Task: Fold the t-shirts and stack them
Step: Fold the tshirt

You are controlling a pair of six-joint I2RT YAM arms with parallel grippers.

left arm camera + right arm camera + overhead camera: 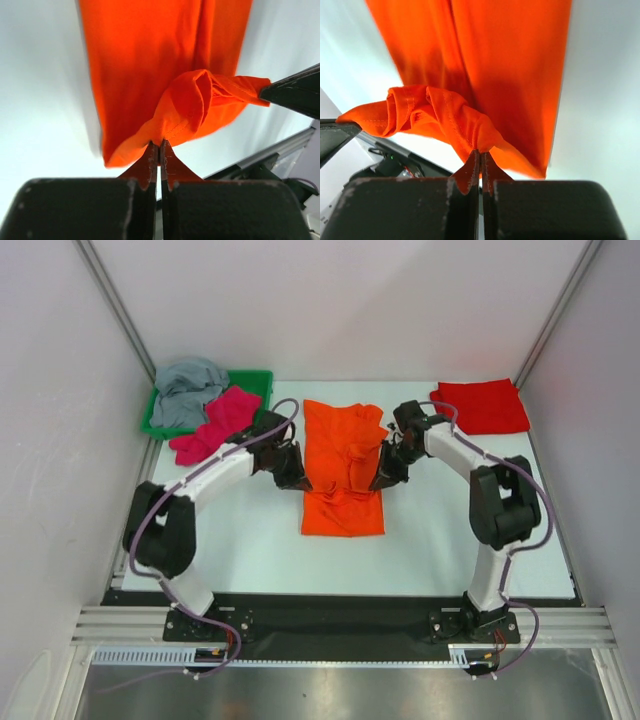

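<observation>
A bright orange t-shirt [342, 510] lies as a long strip in the middle of the white table [240, 550]. My left gripper [298, 482] is shut on its left edge. My right gripper [381, 480] is shut on its right edge. In the left wrist view the left gripper [159, 145] pinches a lifted fold of the orange t-shirt [145, 60]. In the right wrist view the right gripper [480, 152] pinches the orange t-shirt [515, 65] the same way. A bunched roll of cloth hangs between the two grips. A folded red t-shirt [482, 406] lies at the back right.
A green tray [256, 381] stands at the back left with a crumpled grey t-shirt [188, 388] in it. A magenta pink t-shirt [214, 426] hangs over the tray's front edge onto the table. White walls enclose the table on three sides.
</observation>
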